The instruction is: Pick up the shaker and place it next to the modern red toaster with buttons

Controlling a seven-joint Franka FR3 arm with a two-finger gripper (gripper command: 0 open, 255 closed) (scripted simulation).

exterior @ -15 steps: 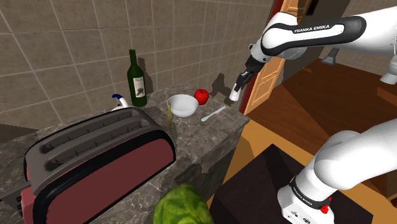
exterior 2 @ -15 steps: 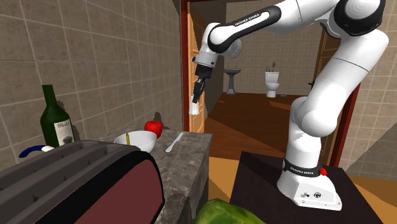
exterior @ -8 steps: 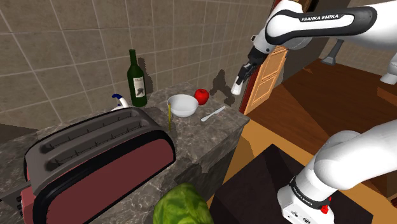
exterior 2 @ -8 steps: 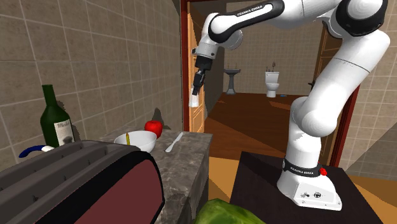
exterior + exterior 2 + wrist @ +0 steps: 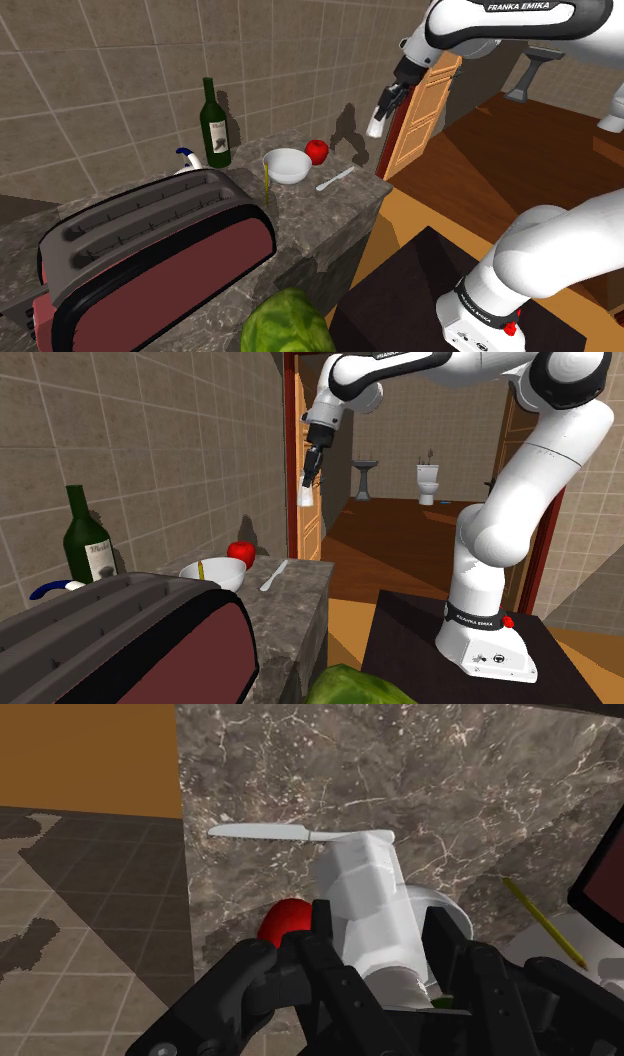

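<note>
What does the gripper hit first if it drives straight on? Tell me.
Probably the marble counter, near the knife, with the held shaker touching down ahead of the gripper; depth is unclear.

I am clasping a plain white-grey shaker [image 5: 375, 909] in my all-black gripper [image 5: 380, 919] above a dark grey, white-veined marbled counter [image 5: 320, 215] that is carrying a dark red, black-trimmed toaster [image 5: 150, 265], a red apple [image 5: 316, 151], a white bowl [image 5: 290, 165] and a green, white-labelled bottle [image 5: 213, 125].
</note>
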